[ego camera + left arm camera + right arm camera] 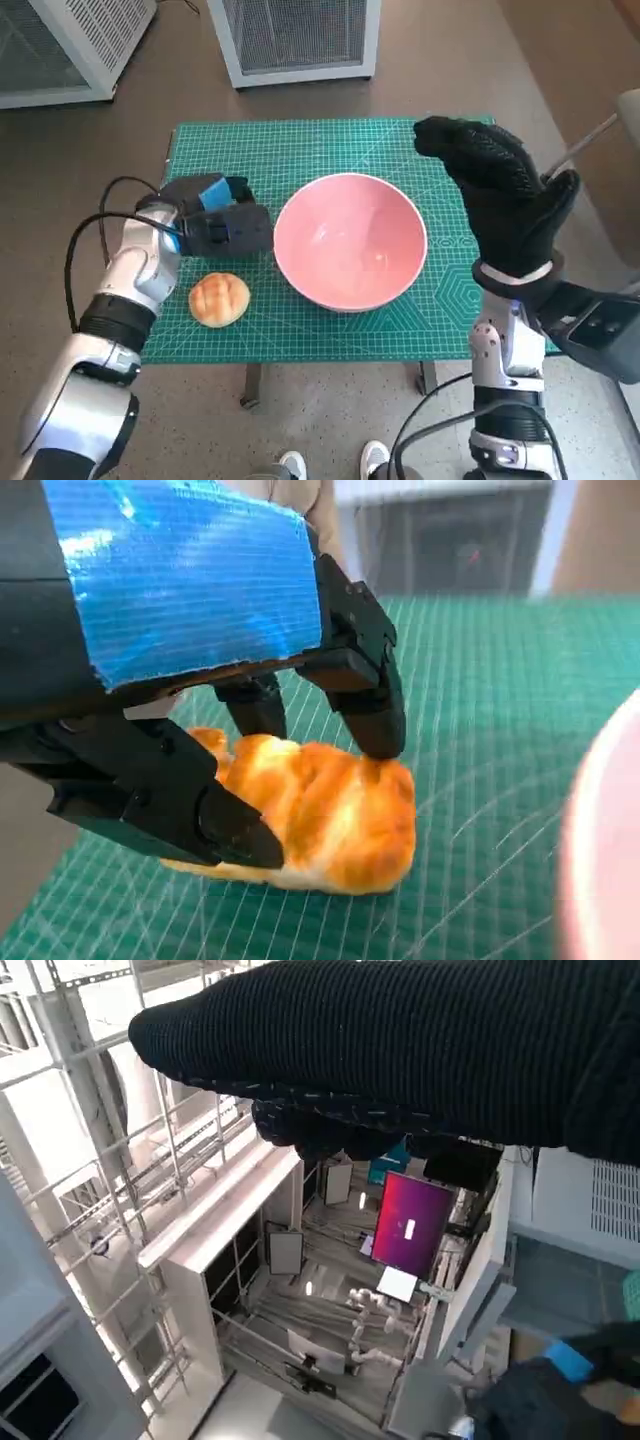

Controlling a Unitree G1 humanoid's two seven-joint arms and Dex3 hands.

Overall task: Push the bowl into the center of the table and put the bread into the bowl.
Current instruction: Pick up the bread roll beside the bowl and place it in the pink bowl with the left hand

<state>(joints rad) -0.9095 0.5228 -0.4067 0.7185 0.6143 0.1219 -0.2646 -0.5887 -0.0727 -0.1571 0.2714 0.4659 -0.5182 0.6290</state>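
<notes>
Left hand [225, 225]: positioned above the green cutting mat [300, 150], just left of the pink bowl [350, 240], fingers apart, holding nothing. In the left wrist view its black fingers [370, 695] straddle the bread [320, 815]; whether they touch the crust cannot be determined. The bread lies on the mat near the front left edge, outside the bowl. The bowl stands upright at mid-table. Right hand [500, 195]: raised beyond the bowl's right side, fingers extended, holding nothing.
</notes>
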